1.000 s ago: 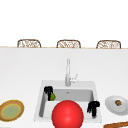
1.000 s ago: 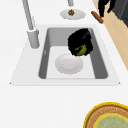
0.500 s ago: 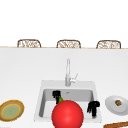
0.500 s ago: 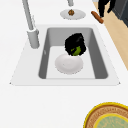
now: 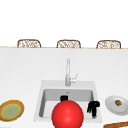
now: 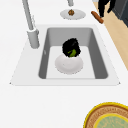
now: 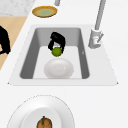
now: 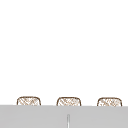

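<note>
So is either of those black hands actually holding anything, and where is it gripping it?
Yes. The left hand is curled over the top and sides of a small green fruit, above the white bowl in the sink.

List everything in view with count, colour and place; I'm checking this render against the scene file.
Sink: one, grey, set in the white counter.
Faucet: one, silver, behind the basin.
White bowl: one, on the basin floor.
Green fruit: one, held over the bowl.
Red ball: one, front of the sink.
Yellow-rimmed plate: one, counter left.
White plate: one, counter right, bearing a brown food item.
Chairs: three, wicker, beyond the counter.
Left hand: black, curled round the fruit.
Right hand: black, at the sink's right edge.
</note>
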You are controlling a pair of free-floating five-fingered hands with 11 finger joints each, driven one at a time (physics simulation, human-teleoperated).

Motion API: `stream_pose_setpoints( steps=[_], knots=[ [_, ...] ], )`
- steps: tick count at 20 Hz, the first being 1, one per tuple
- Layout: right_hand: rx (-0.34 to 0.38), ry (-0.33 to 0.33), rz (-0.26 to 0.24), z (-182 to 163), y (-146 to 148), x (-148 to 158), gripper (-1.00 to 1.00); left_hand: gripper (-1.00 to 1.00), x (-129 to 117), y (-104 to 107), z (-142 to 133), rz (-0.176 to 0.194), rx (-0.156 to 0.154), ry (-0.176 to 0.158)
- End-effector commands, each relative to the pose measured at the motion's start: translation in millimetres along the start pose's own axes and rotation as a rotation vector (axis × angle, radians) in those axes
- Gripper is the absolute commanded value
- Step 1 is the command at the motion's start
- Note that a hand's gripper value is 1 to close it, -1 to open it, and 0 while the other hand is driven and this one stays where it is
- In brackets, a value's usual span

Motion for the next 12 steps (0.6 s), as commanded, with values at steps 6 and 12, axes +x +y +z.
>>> stream_pose_setpoints(
  steps=[6,12],
  knots=[
    [0.000,0.000,0.000,0,0,0,0.00,1.00,-78,-42,-36,-0.015,0.037,-0.003],
    [0.000,0.000,0.000,0,0,0,0.00,1.00,-115,-78,-57,-0.041,0.047,-0.008]
  ],
)
